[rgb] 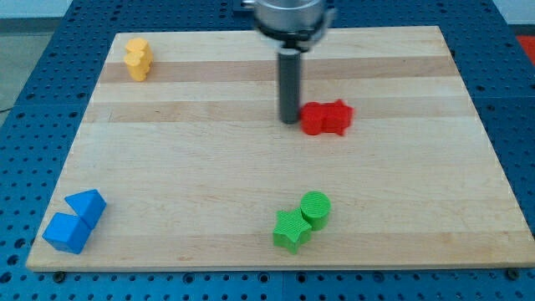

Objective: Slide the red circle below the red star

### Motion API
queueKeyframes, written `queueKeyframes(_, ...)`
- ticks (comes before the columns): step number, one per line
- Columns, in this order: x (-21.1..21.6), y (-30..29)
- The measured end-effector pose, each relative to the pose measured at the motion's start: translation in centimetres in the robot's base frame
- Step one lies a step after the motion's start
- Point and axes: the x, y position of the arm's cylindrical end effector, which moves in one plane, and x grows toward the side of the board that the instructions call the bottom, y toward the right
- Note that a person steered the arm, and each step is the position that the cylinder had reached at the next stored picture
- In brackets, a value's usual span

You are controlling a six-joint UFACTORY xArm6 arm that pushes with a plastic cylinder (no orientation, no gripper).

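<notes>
My tip (290, 121) touches the view's-left end of two merged red blocks (326, 118), lying left-right; shapes unclear; bare tabletop (209, 167) below.

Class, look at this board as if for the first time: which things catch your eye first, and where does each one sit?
The dark rod drops from the view's top, my tip right at the left edge of the red blocks, which sit pressed together right of centre; their shapes blur. A green circle and green star touch near the bottom edge. Two blue blocks fill the bottom-left corner, two yellow blocks the top-left.
</notes>
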Motion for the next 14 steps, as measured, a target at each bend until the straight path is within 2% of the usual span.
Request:
queueKeyframes(1,0.1,3.5)
queueKeyframes(2,0.6,0.5)
queueKeyframes(5,9.6,1.3)
queueKeyframes(6,10.1,3.7)
queueKeyframes(8,4.6,5.3)
queueKeyframes(10,2.9,2.5)
queueKeyframes(11,0.4,2.6)
queueKeyframes(13,0.1,2.7)
queueKeyframes(14,0.3,-1.6)
